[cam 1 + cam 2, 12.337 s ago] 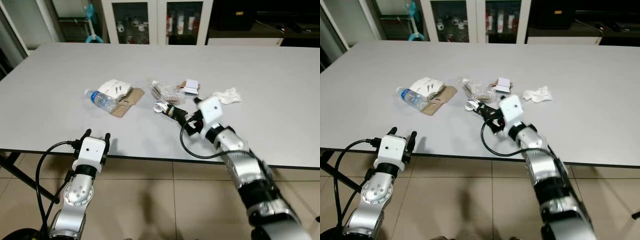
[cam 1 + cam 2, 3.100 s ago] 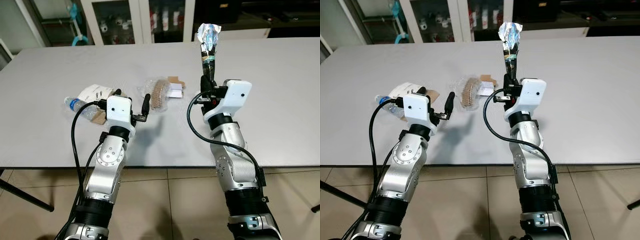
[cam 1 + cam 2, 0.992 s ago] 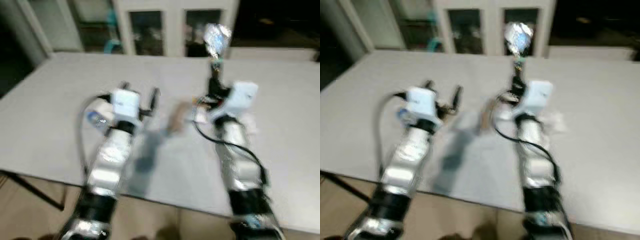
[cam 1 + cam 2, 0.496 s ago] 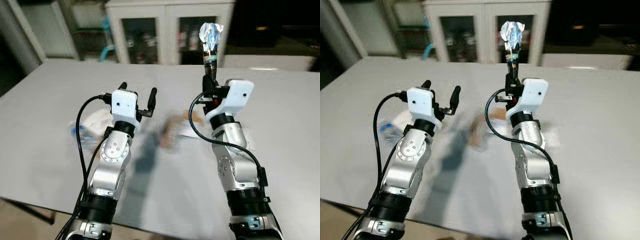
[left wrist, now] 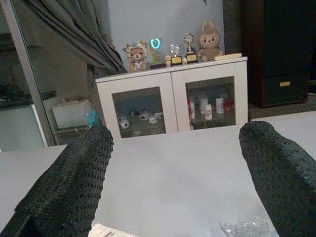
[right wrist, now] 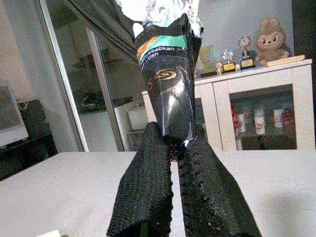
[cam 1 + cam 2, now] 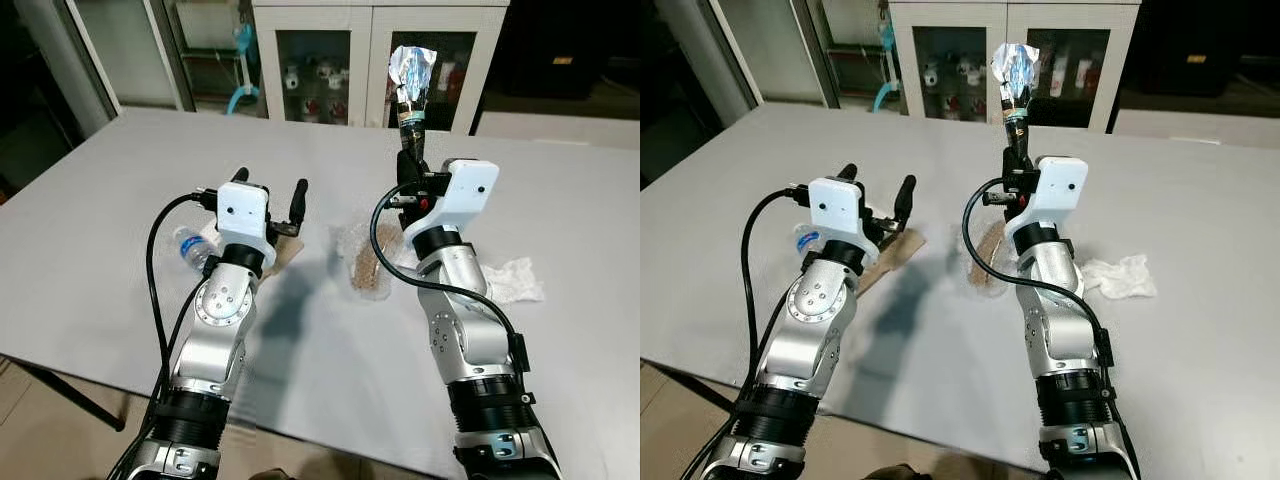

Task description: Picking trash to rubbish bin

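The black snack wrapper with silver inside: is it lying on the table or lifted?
Lifted: the right gripper pinches the black snack wrapper upright above the grey table.

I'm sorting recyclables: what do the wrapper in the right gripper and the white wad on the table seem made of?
Snack wrapper in the right gripper: likely metallised plastic film, glossy black print outside, crinkled silver lining at the torn top. White wad: probably tissue paper, matte, softly crumpled.
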{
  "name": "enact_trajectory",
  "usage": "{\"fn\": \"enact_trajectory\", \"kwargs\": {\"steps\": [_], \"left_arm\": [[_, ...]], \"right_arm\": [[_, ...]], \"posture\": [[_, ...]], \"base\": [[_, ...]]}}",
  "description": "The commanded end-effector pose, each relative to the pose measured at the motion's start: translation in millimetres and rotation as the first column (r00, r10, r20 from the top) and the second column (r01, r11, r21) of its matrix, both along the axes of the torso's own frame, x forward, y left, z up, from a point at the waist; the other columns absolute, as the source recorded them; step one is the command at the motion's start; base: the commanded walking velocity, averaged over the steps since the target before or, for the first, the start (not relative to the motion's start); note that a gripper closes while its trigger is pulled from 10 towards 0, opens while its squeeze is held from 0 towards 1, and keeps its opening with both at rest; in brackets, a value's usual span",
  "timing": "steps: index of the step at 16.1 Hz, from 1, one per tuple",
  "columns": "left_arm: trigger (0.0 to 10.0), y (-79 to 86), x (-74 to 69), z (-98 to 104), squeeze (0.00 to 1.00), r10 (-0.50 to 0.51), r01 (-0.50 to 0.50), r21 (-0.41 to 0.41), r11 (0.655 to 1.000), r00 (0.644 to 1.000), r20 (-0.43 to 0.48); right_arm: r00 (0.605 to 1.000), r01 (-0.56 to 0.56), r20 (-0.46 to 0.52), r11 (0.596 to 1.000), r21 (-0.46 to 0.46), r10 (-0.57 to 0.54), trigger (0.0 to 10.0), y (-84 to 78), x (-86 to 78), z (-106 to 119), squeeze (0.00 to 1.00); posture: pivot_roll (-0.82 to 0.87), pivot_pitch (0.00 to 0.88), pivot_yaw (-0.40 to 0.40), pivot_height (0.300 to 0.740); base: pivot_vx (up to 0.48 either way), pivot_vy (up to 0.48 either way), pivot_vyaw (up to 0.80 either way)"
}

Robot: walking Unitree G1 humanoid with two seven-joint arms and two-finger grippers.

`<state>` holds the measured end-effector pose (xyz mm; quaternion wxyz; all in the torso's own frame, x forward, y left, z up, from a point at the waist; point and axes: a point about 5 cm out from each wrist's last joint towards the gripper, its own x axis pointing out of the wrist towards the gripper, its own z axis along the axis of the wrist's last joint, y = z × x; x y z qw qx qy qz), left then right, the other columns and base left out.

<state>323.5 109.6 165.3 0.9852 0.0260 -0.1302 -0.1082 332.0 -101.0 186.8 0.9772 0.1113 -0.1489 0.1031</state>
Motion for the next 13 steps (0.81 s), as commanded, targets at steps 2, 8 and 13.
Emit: {"fn": "enact_trajectory", "kwargs": {"steps": [2,8,13], "left_arm": [[10.0,3.3,0.8,-6.4,0.0,-0.048,0.047,-0.024,0.999,0.997,-0.066],[10.0,4.4,-4.8,-27.0,0.0,-0.278,0.307,0.078,0.949,0.925,-0.259],[10.0,-26.7,-5.3,-34.3,0.0,-0.476,0.489,-0.032,0.871,0.828,-0.295]], "right_arm": [[1.0,-0.009,-0.008,1.0,0.001,0.009,10.0,2.5,0.0,0.1,0.0],[1.0,-0.015,-0.015,1.0,0.001,0.015,10.0,3.6,-0.5,-1.8,0.0],[1.0,-0.006,-0.015,1.0,0.004,0.006,10.0,2.7,-1.3,-2.0,0.0]], "posture": [[0.02,0.051,0.07,0.74],[0.03,0.049,0.071,0.74],[0.01,0.048,0.081,0.74]], "base": [[0.0,0.0,0.0],[0.0,0.0,0.0],[0.0,0.0,0.0]]}}
